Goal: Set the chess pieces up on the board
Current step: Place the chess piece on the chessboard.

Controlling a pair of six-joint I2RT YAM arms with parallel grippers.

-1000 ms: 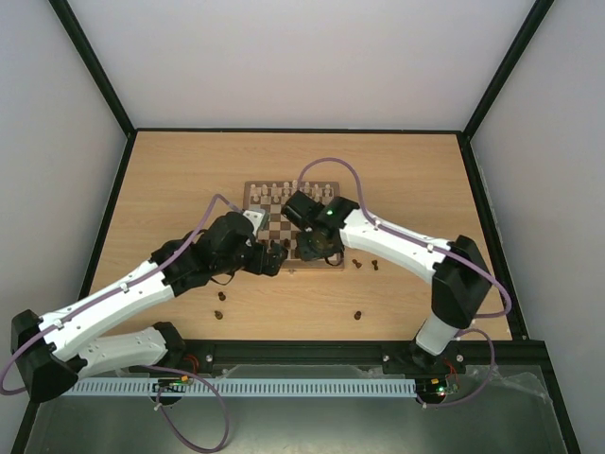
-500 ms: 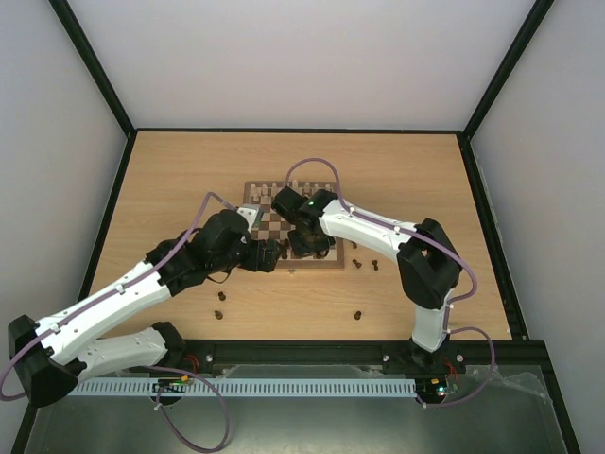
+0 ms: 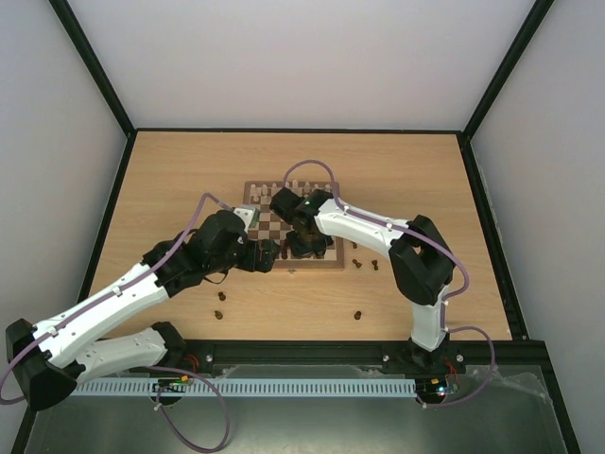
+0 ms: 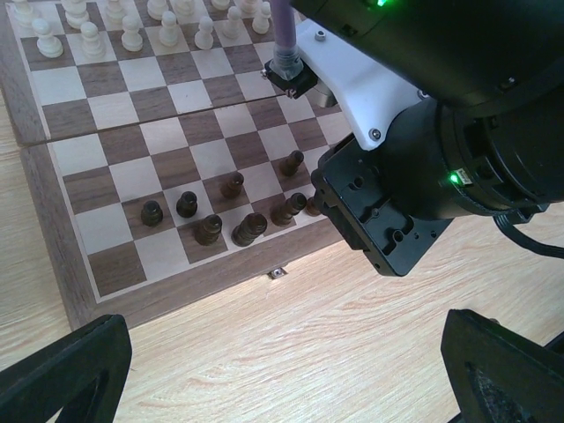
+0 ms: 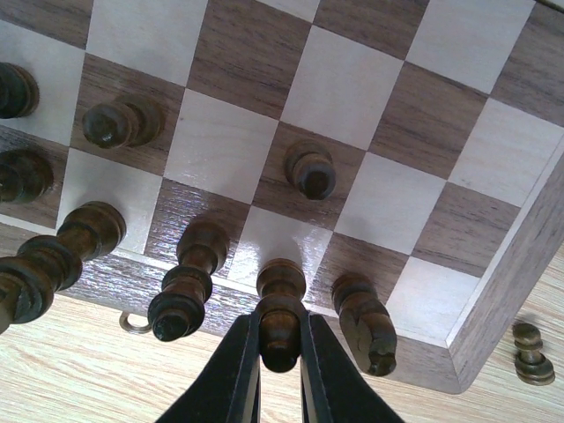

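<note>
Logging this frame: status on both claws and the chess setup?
Right claw shut on dark piece, edge row of board. Left claw open, empty, over table. Neighbouring piece crowds it.

The board sits mid table: pale chessmen on its far two rows, chess pieces bunched on its near two rows. The right gripper is over the near edge, fingers either side of a chess piece on the nearest row; left gripper just left of it. On the table, loose pieces: three just right of the board, one nearer, two near-left.
</note>
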